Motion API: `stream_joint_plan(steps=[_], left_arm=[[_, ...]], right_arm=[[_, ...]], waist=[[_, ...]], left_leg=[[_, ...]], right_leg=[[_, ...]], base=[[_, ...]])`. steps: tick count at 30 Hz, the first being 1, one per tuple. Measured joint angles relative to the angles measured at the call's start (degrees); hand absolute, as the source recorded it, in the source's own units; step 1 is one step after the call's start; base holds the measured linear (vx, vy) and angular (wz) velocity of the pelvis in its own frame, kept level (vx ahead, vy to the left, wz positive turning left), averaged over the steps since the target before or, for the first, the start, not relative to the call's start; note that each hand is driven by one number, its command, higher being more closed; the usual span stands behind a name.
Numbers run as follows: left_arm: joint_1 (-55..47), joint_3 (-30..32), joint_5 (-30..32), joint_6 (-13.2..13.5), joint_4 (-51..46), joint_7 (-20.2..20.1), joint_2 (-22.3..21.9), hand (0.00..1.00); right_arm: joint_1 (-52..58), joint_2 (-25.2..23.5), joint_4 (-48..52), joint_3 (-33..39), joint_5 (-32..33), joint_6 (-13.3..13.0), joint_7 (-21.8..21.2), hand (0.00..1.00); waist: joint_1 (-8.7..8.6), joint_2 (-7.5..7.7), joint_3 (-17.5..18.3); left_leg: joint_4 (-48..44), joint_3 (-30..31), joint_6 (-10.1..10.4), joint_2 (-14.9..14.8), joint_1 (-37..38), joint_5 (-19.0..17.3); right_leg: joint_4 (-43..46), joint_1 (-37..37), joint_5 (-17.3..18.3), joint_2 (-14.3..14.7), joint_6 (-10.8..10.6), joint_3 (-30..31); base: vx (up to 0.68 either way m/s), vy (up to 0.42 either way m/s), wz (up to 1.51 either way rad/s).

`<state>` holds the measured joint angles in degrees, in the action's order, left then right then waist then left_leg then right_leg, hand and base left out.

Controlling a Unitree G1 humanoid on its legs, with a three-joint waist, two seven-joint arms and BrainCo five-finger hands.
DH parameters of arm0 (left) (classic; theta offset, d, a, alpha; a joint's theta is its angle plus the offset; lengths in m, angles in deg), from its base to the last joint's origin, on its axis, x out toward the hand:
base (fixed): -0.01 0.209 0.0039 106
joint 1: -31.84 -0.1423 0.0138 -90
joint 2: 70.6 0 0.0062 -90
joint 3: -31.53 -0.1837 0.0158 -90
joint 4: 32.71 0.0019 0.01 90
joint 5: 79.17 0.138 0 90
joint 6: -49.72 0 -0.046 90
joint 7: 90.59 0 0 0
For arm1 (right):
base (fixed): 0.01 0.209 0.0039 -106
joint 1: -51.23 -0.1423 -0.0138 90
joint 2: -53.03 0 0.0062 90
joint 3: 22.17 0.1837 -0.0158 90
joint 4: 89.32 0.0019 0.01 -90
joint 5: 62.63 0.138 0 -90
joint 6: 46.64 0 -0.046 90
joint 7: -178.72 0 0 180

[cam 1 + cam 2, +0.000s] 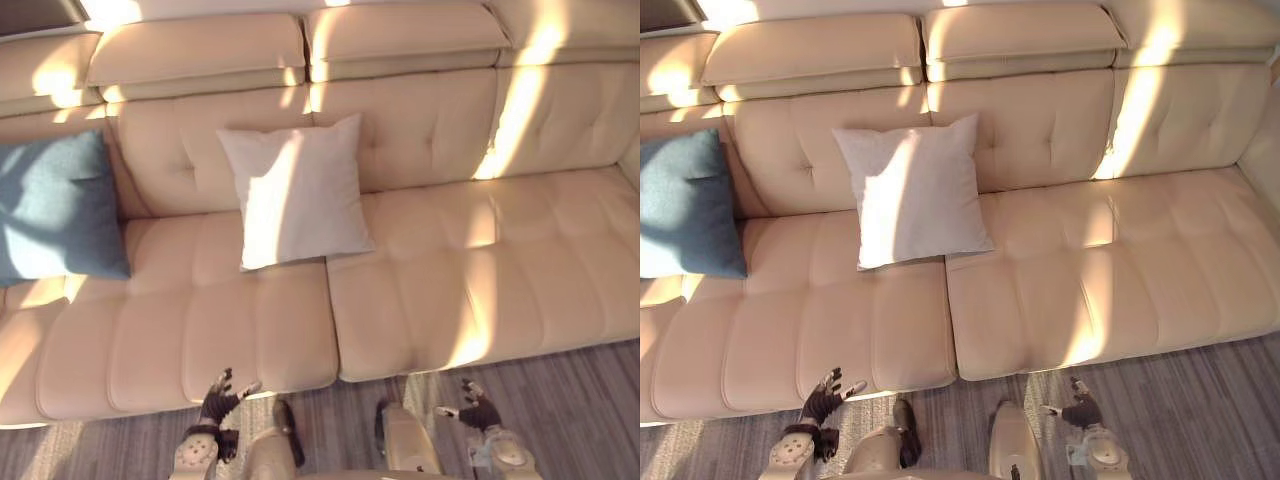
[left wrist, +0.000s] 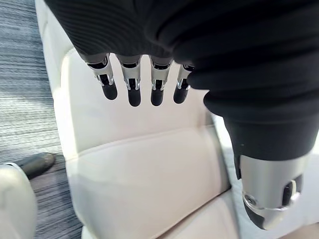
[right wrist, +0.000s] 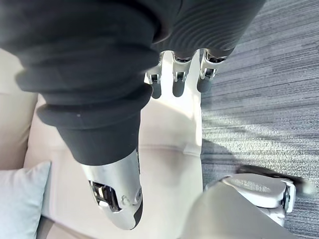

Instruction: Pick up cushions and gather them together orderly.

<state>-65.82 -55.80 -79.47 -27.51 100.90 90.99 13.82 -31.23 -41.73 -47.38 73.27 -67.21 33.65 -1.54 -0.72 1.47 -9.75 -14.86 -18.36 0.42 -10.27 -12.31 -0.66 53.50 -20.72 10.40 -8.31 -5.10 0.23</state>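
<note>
A white square cushion (image 1: 295, 190) leans against the backrest near the middle of the beige sofa (image 1: 480, 290). A blue cushion (image 1: 55, 205) leans at the sofa's far left end, apart from the white one. My left hand (image 1: 222, 395) hangs low by the front edge of the left seat, fingers (image 2: 132, 84) relaxed and holding nothing. My right hand (image 1: 478, 408) hangs over the floor in front of the right seat, fingers (image 3: 178, 79) straight and empty. A corner of the white cushion (image 3: 20, 199) shows past the right hand.
The sofa's seats to the right of the white cushion are bare, with bands of sunlight across them. Grey wood-look floor (image 1: 570, 400) runs along the sofa's front edge.
</note>
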Motion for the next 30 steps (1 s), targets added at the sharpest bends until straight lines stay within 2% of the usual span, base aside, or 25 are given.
stream_joint_plan(steps=[1, 2, 3, 4, 5, 6, 7, 8, 9, 10, 11, 12, 13, 14, 15, 17, 18, 20, 23, 24, 27, 28, 29, 30], left_arm=[[-0.64, 0.0, -0.21, 0.02, -1.26, 0.08, -0.14, 0.0], [-0.69, 0.02, -0.25, -0.06, -1.53, 0.53, -0.48, 0.0], [-0.67, 0.17, -0.27, -0.14, -1.55, 0.85, -0.95, 0.0], [-0.35, 0.15, -0.32, -0.18, -1.54, 1.21, -1.82, 0.0], [-0.23, -1.16, -0.66, -0.18, -1.56, 1.21, -3.49, 0.0], [-0.5, -1.56, -0.9, -0.18, -1.46, 1.27, -3.82, 0.0], [-0.28, -2.44, -1.45, -0.37, -1.24, 1.37, -4.63, 0.0], [0.47, -2.5, -1.45, -0.44, -1.31, 1.39, -5.44, 0.0], [0.77, -2.49, -1.45, -0.45, -1.31, 1.39, -5.5, 0.0], [0.5, -2.39, -1.45, -0.43, -1.59, 1.46, -5.49, 0.0], [-0.1, -2.34, -1.4, -0.42, -2.23, 1.49, -5.5, 0.0], [-0.14, -2.34, -1.4, -0.42, -2.64, 1.48, -5.55, 0.0], [-0.38, -2.32, -1.4, -0.41, -2.87, 1.48, -5.64, 0.0], [-0.47, -2.26, -1.42, -0.43, -2.86, 1.49, -5.63, 0.0], [-0.85, -2.24, -1.42, -0.44, -2.89, 1.49, -5.62, 0.0], [-1.12, -2.33, -1.42, -0.45, -2.84, 1.49, -5.64, 0.0], [-0.77, -2.25, -1.42, -0.61, -2.49, 1.59, -5.04, 0.0], [-0.35, -2.26, -1.38, -0.59, -2.48, 1.82, -4.98, 0.0], [-0.14, -2.29, -1.32, -0.62, -2.21, 1.84, -4.6, 0.0], [-0.18, -2.28, -1.32, -0.65, -2.18, 1.92, -4.42, 0.0], [0.14, -2.3, -1.3, -0.75, -2.21, 2.17, -3.95, 0.0], [0.53, -2.32, -1.29, -0.8, -2.45, 2.17, -3.81, 0.0], [1.24, -2.36, -1.28, -0.76, -2.94, 2.18, -3.32, 0.0], [1.31, -2.44, -1.3, -0.78, -3.24, 2.21, -3.25, 0.0]], right_arm=[[0.57, -0.01, 0.01, -1.08, -0.02, -0.04, -0.01, 0.0], [0.07, 0.15, 0.05, -1.31, -0.28, 0.04, 0.1, 0.0], [-0.42, 0.51, 0.11, -1.24, -0.35, 0.06, 0.13, 0.0], [-0.93, 0.93, 0.45, -0.97, -0.17, 0.05, 0.21, 0.0], [-1.43, 1.99, 2.41, -0.74, 0.67, -0.37, 0.5, 0.0], [-2.27, 2.32, 2.17, -0.79, 0.92, -0.58, 0.72, 0.0], [-3.47, 3.12, 1.54, -0.75, 1.94, -0.47, 1.09, 0.0], [-3.8, 2.84, 0.39, 0.89, 2.33, -0.18, 1.52, 0.0], [-4.03, 2.28, -0.03, 1.71, 2.35, 0.14, 1.56, 0.0], [-3.11, 1.36, 0.06, 2.59, 2.35, 0.28, 1.67, 0.0], [-2.97, 1.02, 0.24, 2.6, 2.3, 0.26, 1.58, 0.0], [-2.96, 0.98, 0.41, 2.6, 2.3, 0.26, 1.59, 0.0], [-2.77, 0.97, 1.19, 2.63, 2.3, 0.26, 1.57, 0.0], [-2.72, 0.93, 1.59, 2.64, 2.29, 0.26, 1.55, 0.0], [-3.02, 0.86, 2.06, 2.8, 2.26, 0.25, 1.55, 0.0], [-3.09, 0.97, 2.19, 3.13, 2.25, 0.19, 1.59, 0.0], [-3.1, 0.36, 1.77, 3.21, 2.25, 0.26, 1.6, 0.0], [-2.2, 0.31, 1.7, 3.18, 2.23, 0.25, 1.48, 0.0], [-1.0, 0.27, 1.67, 4.17, 2.29, 0.26, 1.6, 0.0], [-1.03, 0.17, 1.81, 4.27, 2.31, 0.25, 1.6, 0.0], [-1.63, -0.36, 2.76, 4.19, 2.34, 0.11, 1.65, 0.0], [-1.72, -0.4, 3.57, 4.04, 2.41, -0.16, 1.68, 0.0], [-2.86, -0.41, 3.67, 3.69, 2.96, -0.11, 1.72, 0.0], [-3.48, -0.5, 3.7, 3.53, 3.04, -0.11, 1.78, 0.0]], waist=[[0.41, 0.78, 0.48], [1.6, 1.99, 0.69], [1.84, 2.3, 1.02], [2.16, 1.22, 1.09], [3.33, -1.18, 1.05], [3.36, -2.04, 1.07], [2.89, -4.19, 0.72], [2.49, -4.33, -0.36], [2.26, -4.21, -0.47], [1.74, -2.4, -1.12], [1.55, -2.14, -1.1], [1.53, -2.28, -1.04], [1.66, -2.55, -0.99], [1.76, -2.58, -0.99], [1.7, -2.61, -0.98], [1.5, -3.28, -0.58], [1.51, -2.8, -0.73], [1.51, -2.76, -0.32], [0.87, -2.82, -0.01], [0.52, -2.82, -0.01], [-0.18, -2.9, 0.0], [-0.39, -3.01, -0.02], [-0.78, -3.22, -0.04], [-1.37, -3.24, -0.16]], left_leg=[[-1.29, 0.85, 0.49, 0.03, -0.97, 0.38], [-2.41, 1.1, 1.5, 0.02, -2.74, 1.41], [-2.31, 1.12, 1.88, -0.48, -3.49, 2.24], [-1.98, 1.02, 2.19, -1.07, -4.61, 3.44], [1.28, 1.09, 3.04, -2.85, -7.07, 7.24], [3.39, 1.4, 3.69, -3.34, -7.84, 9.52], [8.8, 2.8, 5.7, -4.17, -8.5, 13.21], [9.51, 4.29, 6.41, -3.64, -8.89, 12.56], [7.23, 4.21, 6.17, -2.98, -8.74, 12.37], [1.38, 4.09, 5.94, -1.49, -7.75, 8.56], [-3.83, 4.18, 5.54, -1.3, -6.83, 4.08], [-6.14, 4.34, 5.5, -1.45, -6.55, 2.04], [-9.79, 4.89, 5.29, -1.64, -5.74, -1.79], [-11.11, 5.34, 5.18, -1.47, -5.06, -3.55], [-11.83, 6.43, 5.09, -0.72, -3.03, -6.85], [-6.55, 7.52, 5.2, 0.56, 0.89, -10.83], [-3.41, 6.91, 5.48, 1.64, 2.31, -11.39], [-2.27, 6.77, 5.4, 2.26, 2.48, -11.15], [-2.16, 4.15, 5.09, 2.56, 2.98, -11.34], [-2.53, 3.05, 4.43, 2.53, 3.43, -11.33], [-4.85, -0.41, 3.24, 2.1, 4.33, -11.98], [-5.57, -2.33, 2.81, 1.63, 4.75, -12.27], [-5.52, -7.1, 2.31, -0.17, 5.31, -12.74], [-5.66, -9.33, 1.96, -0.83, 5.58, -12.97]], right_leg=[[2.92, 2.97, 1.0, -0.26, -1.56, 0.21], [-1.73, 6.3, 5.16, -0.63, -2.26, -0.04], [-4.33, 6.99, 7.19, -0.12, -1.63, -0.83], [-7.38, 7.29, 8.68, 0.75, -0.75, -1.9], [-14.03, 7.08, 11.17, 3.17, 1.84, -4.31], [-16.2, 6.47, 11.89, 4.41, 3.08, -4.68], [-20.26, 5.77, 11.82, 5.84, 4.4, -5.62], [-21.4, 5.09, 10.05, 5.46, 6.42, -7.59], [-21.43, 5.05, 9.45, 4.76, 6.96, -8.02], [-21.91, 5.25, 8.5, 3.53, 7.33, -8.32], [-23.19, 5.3, 7.28, 3.39, 7.31, -8.05], [-23.85, 5.16, 6.54, 3.59, 7.24, -7.8], [-25.08, 4.63, 5.36, 4.13, 6.74, -7.06], [-25.43, 4.3, 4.92, 4.31, 6.51, -6.47], [-25.83, 3.69, 4.48, 4.58, 5.68, -5.44], [-25.87, 2.58, 3.96, 5.26, 4.92, -4.09], [-26.44, 2.34, 3.49, 5.0, 4.19, -2.72], [-29.51, 2.62, 1.68, 4.99, 2.88, -2.07], [-32.84, 2.98, -2.15, 5.23, 1.88, 0.46], [-33.34, 2.99, -3.04, 5.52, 2.37, 1.78], [-35.12, 2.36, -5.82, 7.93, 2.03, 6.77], [-36.8, 2.29, -8.03, 8.86, 1.4, 8.79], [-39.08, 0.3, -12.04, 9.76, 1.63, 7.08], [-39.85, -0.03, -12.4, 8.95, 2.3, 2.98]], base=[[-0.19, -0.209, 0.16], [-0.27, -0.264, 0.09], [-0.2, -0.184, -0.07], [-0.3, -0.185, -0.3], [-0.27, -0.141, -0.34], [-0.44, -0.23, -0.24], [-0.47, -0.179, 0.11], [-0.4, -0.133, 0.3], [-0.35, -0.097, 0.44], [-0.24, -0.099, 0.29], [-0.29, -0.111, 0.15], [-0.26, -0.063, -0.12], [-0.24, 0.002, -0.2], [-0.26, 0.045, -0.36], [-0.23, 0.091, -0.42], [-0.16, 0.103, -0.4], [-0.13, 0.107, -0.32], [-0.1, 0.124, -0.31], [0.0, 0.142, -0.43], [0.05, 0.098, -0.64], [0.07, 0.084, -1.19], [0.02, 0.073, -2.06], [-0.01, 0.048, -2.06], [-0.05, 0.001, -1.8]])
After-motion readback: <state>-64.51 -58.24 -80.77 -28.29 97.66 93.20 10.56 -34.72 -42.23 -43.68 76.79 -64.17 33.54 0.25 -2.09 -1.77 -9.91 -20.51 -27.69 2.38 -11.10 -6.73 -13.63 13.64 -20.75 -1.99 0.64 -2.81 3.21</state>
